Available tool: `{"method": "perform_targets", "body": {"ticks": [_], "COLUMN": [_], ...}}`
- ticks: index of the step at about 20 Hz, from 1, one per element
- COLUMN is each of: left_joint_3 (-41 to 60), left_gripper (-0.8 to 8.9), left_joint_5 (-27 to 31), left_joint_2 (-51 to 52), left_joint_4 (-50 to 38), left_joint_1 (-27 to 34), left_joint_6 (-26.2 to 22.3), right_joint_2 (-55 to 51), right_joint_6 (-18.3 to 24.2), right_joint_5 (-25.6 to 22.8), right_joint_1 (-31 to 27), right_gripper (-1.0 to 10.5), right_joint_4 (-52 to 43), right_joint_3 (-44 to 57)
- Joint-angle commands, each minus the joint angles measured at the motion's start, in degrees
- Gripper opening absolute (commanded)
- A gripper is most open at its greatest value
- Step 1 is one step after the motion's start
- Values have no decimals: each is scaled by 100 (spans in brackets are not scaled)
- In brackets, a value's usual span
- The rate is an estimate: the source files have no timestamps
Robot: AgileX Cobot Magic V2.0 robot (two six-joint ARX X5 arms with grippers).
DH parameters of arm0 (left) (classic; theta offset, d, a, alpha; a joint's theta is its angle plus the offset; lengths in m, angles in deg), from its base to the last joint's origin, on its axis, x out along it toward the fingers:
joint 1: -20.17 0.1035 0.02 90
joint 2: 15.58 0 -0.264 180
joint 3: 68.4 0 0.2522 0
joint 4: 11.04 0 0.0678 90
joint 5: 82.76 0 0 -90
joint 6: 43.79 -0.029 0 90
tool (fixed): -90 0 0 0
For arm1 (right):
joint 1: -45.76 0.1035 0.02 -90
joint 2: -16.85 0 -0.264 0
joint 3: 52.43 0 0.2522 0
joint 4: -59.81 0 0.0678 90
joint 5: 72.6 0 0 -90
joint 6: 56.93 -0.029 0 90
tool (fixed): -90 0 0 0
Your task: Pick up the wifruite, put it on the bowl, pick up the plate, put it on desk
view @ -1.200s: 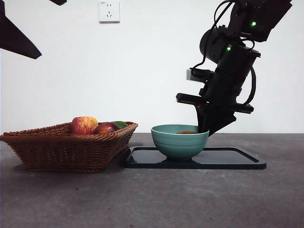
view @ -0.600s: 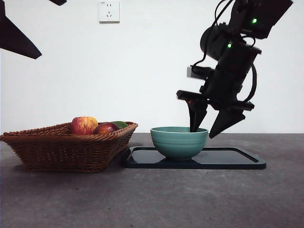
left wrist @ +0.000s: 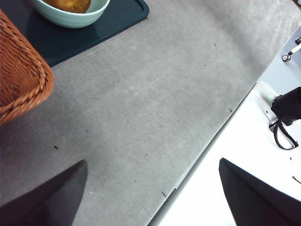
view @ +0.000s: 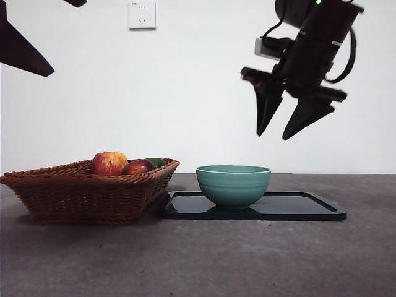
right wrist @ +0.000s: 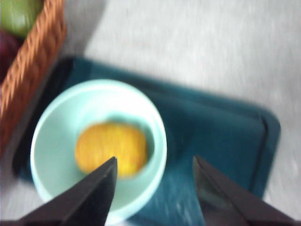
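Observation:
The brown-orange wifruite (right wrist: 110, 148) lies inside the mint-teal bowl (view: 234, 184), and the left wrist view also shows the wifruite (left wrist: 70, 4) in the bowl (left wrist: 70, 20). From the front the bowl's wall hides it. The bowl stands on the dark teal plate (view: 297, 207), which rests flat on the desk (view: 198, 260). My right gripper (view: 273, 136) hangs open and empty well above the bowl, a little right of its centre. My left gripper (left wrist: 153, 162) waits open over the desk's near edge, away from the bowl.
A wicker basket (view: 86, 192) stands left of the plate, almost touching it. It holds a red-yellow apple (view: 109, 163), a dark red fruit (view: 137, 166) and a green fruit (view: 156, 161). The table edge (left wrist: 207, 150) runs close to my left gripper.
My right gripper opened at the bowl and rose straight up, leaving the wifruite inside. The bowl, plate and basket have not moved.

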Motion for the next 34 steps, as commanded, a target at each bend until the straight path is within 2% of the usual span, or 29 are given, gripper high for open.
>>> {"method": "perform_targets", "body": {"ticks": [1,6,9,16,22,26,29,34], "left_joint_3": [-37,-37,-37,-37,-37,-37,-37,-37], "left_gripper": [432,431,431,431,431,431,432,431], "left_joint_5": [-9,-9,-9,-9,-11,-11,-9,-11], "left_joint_2": [-26,-26,-26,-26,-26,-26,-26,-26], "left_joint_4": [-46,-57,-61,-57,-57,-50,-57,-55], "left_joint_1": [-35,-35,-35,-37,-37,-37,-37,-35], "left_joint_6": [-129,-153,-175,-175,-175,-173,-175,-173], "right_joint_2": [-203,-931,-1506,-2903,-4332,-5123,-5418,-5440], "right_joint_6": [168,372,380,382,367,345,341,350], "right_joint_5": [2,173,326,317,356,968,1056,1058], "right_joint_1": [35,142,339,942,1108,1108,1106,1106], "right_gripper": [258,258,258,258,258,258,257,258], "right_joint_4": [199,1027,1403,2131,2264,2184,2096,2092], "right_joint_3": [-129,-129,-127,-11,907,1814,2194,2212]}}
